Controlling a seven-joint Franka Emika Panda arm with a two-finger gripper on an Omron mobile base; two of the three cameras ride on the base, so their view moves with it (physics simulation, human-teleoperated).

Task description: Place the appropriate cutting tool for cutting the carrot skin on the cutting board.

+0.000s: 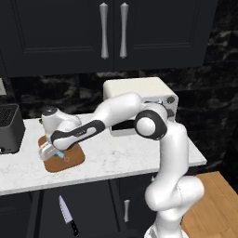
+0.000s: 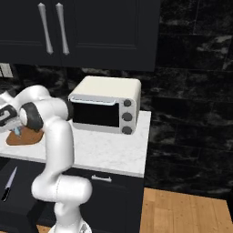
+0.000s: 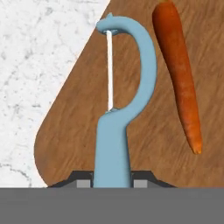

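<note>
The light blue peeler (image 3: 114,144) points away from me over the brown wooden cutting board (image 3: 74,131). Its handle sits between the two dark tips of my gripper (image 3: 113,181), which is shut on it. To the right of the peeler the orange carrot (image 3: 179,74) lies on the board, clear of the tool. From the left base view my gripper (image 1: 49,151) is low over the board (image 1: 72,162) at the counter's left, with the peeler (image 1: 60,155) slanting down to it. I cannot tell whether the peeler touches the wood.
A black-handled knife (image 1: 67,214) lies below the counter front, also visible as the knife (image 2: 9,184). A cream toaster oven (image 1: 144,93) stands at the back behind my arm. A black appliance (image 1: 9,128) sits at the counter's left end. White marble counter (image 3: 39,57) borders the board.
</note>
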